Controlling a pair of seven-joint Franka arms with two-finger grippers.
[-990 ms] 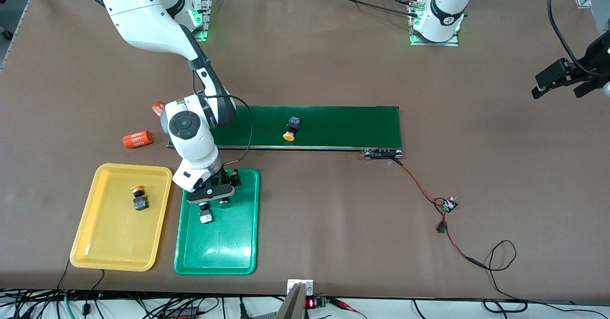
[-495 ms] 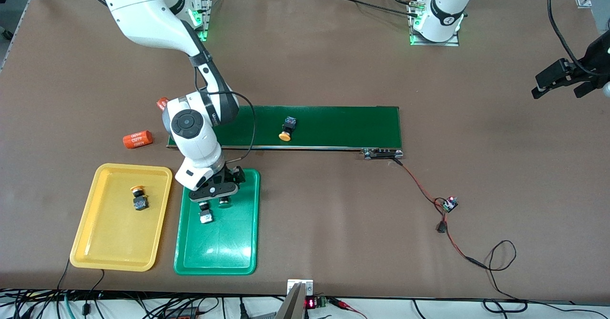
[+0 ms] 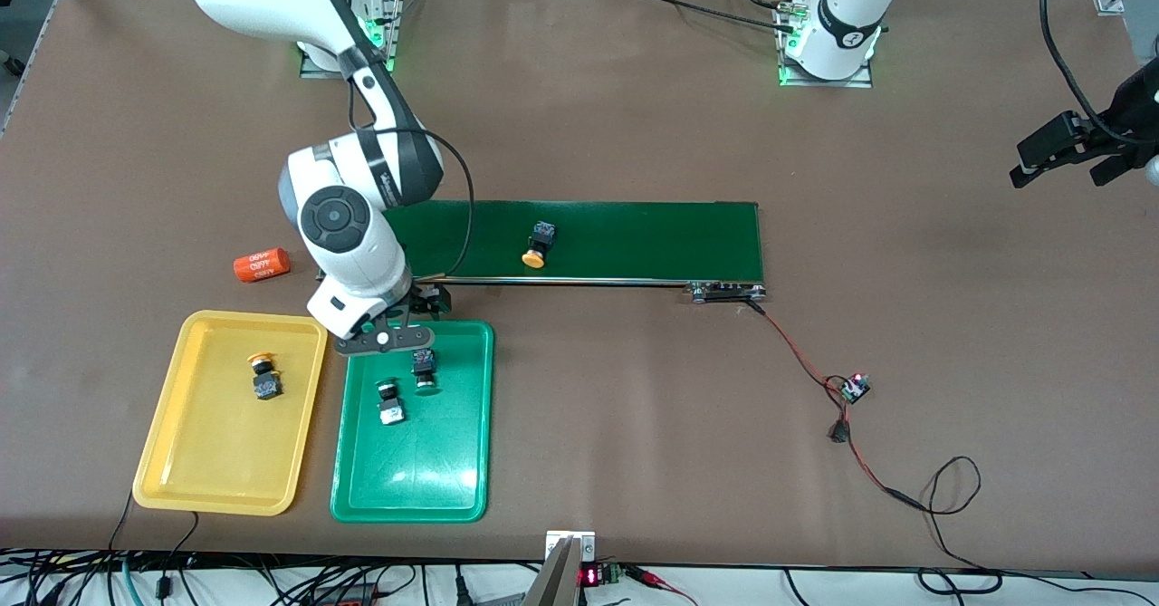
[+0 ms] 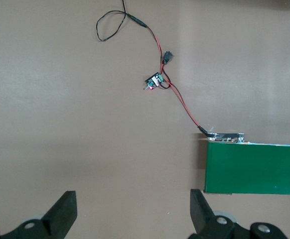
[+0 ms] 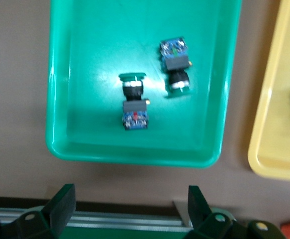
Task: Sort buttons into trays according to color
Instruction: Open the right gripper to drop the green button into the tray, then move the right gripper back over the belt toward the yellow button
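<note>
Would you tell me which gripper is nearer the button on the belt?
Right. The right gripper hangs open over the green tray's edge, close to the button; the left gripper waits open at the table's left-arm end.

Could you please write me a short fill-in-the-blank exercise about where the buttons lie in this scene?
1. The green tray holds ____ green buttons.
2. The yellow tray holds ____ button.
3. One yellow-capped button lies on the ____.
4. The right claw, over the green tray's edge, is ____.

Missing words: two; one; conveyor belt; open
</note>
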